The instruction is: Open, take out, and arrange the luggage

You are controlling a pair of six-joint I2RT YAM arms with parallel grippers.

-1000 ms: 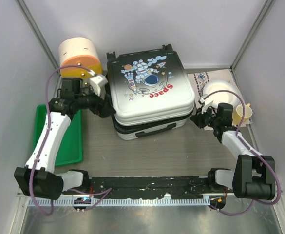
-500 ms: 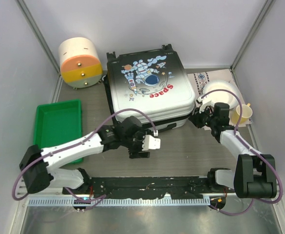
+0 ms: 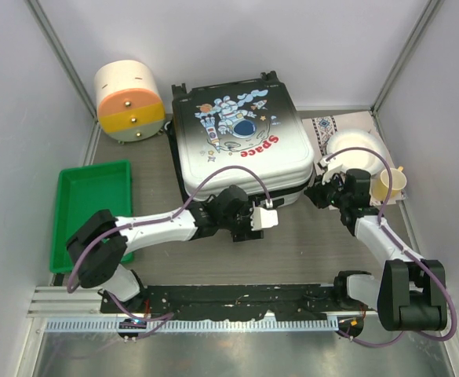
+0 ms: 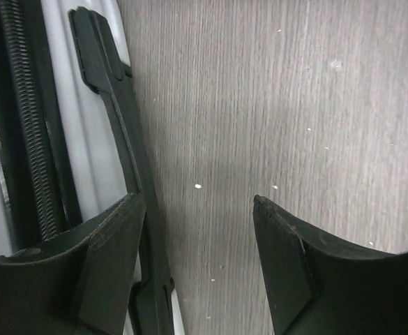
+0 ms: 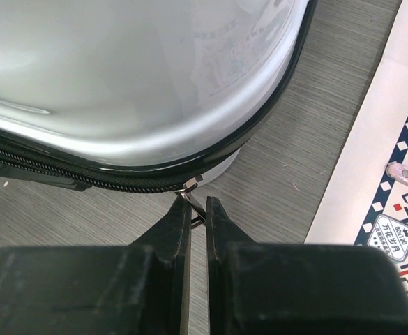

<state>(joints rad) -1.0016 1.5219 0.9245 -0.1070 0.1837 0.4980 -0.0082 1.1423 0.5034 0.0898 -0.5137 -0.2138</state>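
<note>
The left tool (image 4: 197, 200), jaws apart and empty, has swung over from beside the cream-and-orange cylinder (image 3: 129, 100) to the carry handle (image 4: 123, 132) on the near edge of the luggage (image 3: 237, 137). The right tool (image 5: 197, 209) stays pinched on the zipper pull (image 5: 192, 187) at the right front corner. The luggage lies closed on the grey wood-grain table (image 3: 307, 251), with a green tray (image 3: 92, 212) to the left and white walls around.

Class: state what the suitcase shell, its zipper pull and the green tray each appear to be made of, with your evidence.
The luggage shell looks like hard plastic, glossy, with soft reflections. The zipper pull is probably metal: silvery glint. The green tray seems moulded plastic: uniform colour, rounded rim.
</note>
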